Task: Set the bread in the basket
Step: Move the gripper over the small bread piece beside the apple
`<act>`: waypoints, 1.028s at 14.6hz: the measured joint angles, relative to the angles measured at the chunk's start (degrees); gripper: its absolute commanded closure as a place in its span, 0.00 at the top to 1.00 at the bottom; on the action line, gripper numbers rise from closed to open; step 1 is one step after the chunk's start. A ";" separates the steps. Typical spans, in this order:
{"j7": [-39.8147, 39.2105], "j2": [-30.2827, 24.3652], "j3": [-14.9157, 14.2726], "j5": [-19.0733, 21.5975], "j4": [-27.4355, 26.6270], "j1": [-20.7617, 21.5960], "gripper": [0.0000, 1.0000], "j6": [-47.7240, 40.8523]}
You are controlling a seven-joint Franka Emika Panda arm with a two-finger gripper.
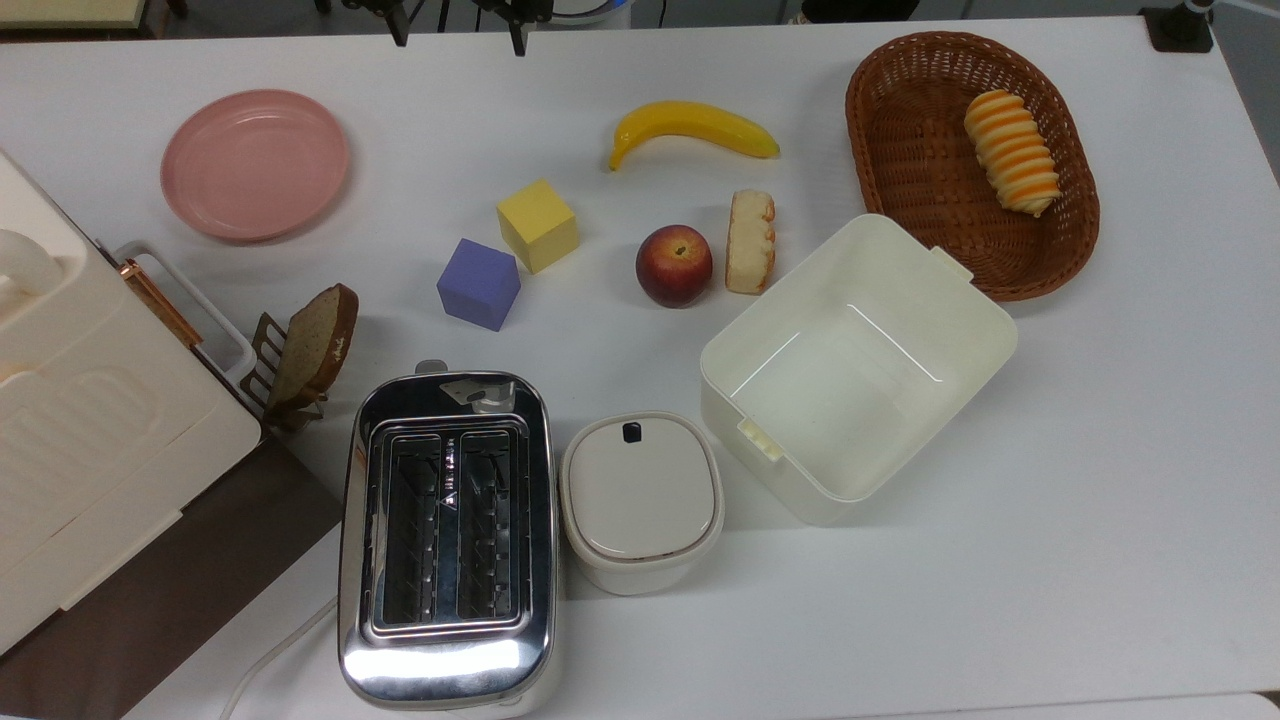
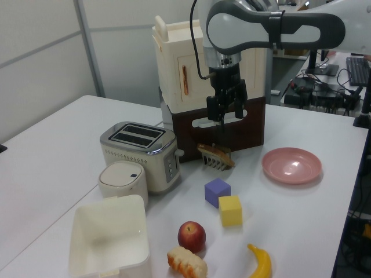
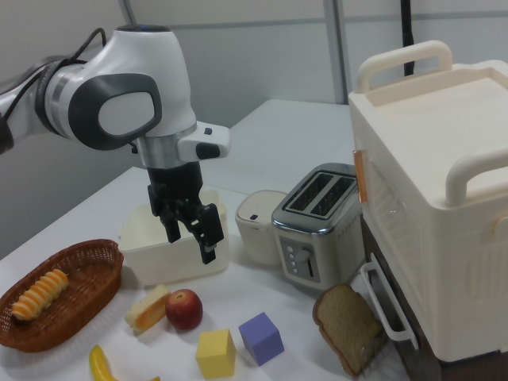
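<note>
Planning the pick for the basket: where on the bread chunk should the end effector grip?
Come from above and close across the short width of the bread at mid-length. It lies flat and oblong; the peach crowds one long side, so place that finger carefully.
</note>
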 measured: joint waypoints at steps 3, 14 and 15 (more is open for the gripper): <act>-0.70 -0.05 0.05 0.00 -0.01 0.07 1.00 -1.69; -2.93 0.84 0.89 -0.75 -5.66 5.57 1.00 -3.13; -2.90 1.15 0.92 -0.83 -6.60 7.00 1.00 -3.09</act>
